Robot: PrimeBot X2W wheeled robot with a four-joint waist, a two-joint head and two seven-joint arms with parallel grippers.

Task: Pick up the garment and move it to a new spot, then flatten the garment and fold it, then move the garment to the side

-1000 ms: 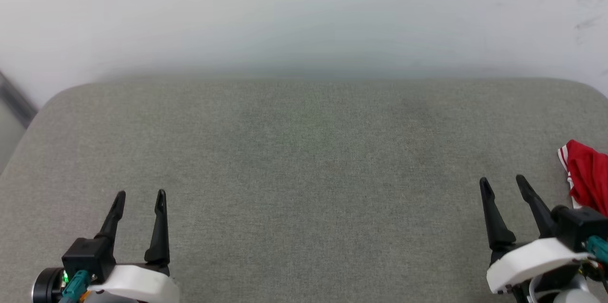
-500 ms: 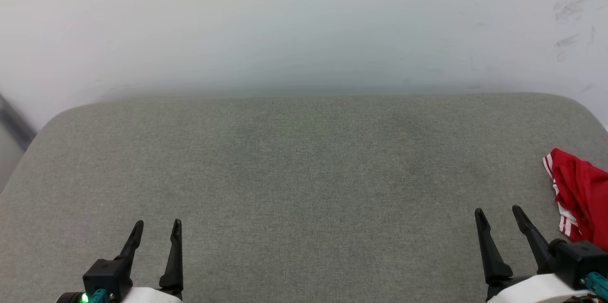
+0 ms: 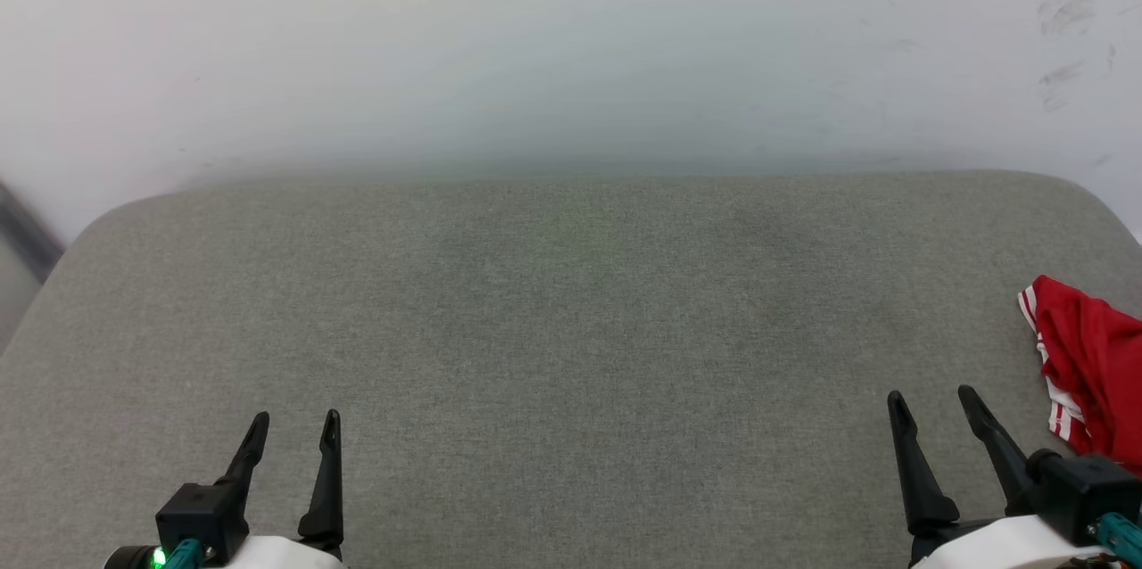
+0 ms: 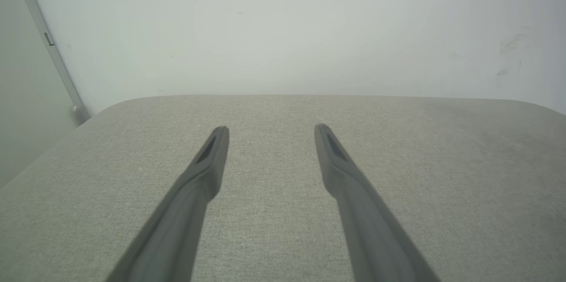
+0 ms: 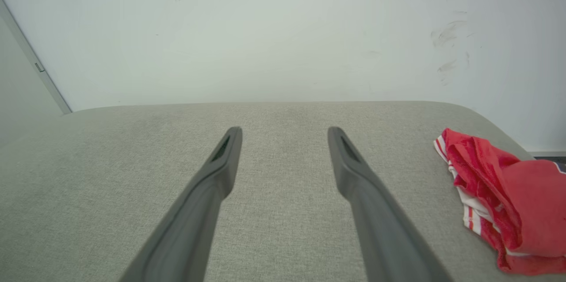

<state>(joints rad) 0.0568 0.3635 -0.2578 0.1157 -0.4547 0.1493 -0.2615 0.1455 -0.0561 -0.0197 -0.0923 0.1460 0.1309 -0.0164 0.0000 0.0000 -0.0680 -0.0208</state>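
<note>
Head camera and both grippers have shifted, nothing on the worktop [image 3: 571, 328] moved: left gripper [image 3: 296, 415] at 8 o'clock, fingers spread, empty; right gripper [image 3: 930, 392] at 4 o'clock likewise; garment [image 3: 1084, 364] crumpled at 3 o'clock, untouched, so every step remains.

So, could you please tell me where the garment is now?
In the head view the garment lies crumpled at the right edge of the grey padded surface, right of the right gripper.

- A grey woven-fabric padded surface [image 3: 571, 328] with rounded far corners spans the foreground.
- A plain white wall [image 3: 535, 43] rises behind it, with dark scuff marks [image 3: 1075, 3] at upper right.
- A grey strip [image 4: 49, 47] slants down the wall at left.
- The light is soft and even.
</note>
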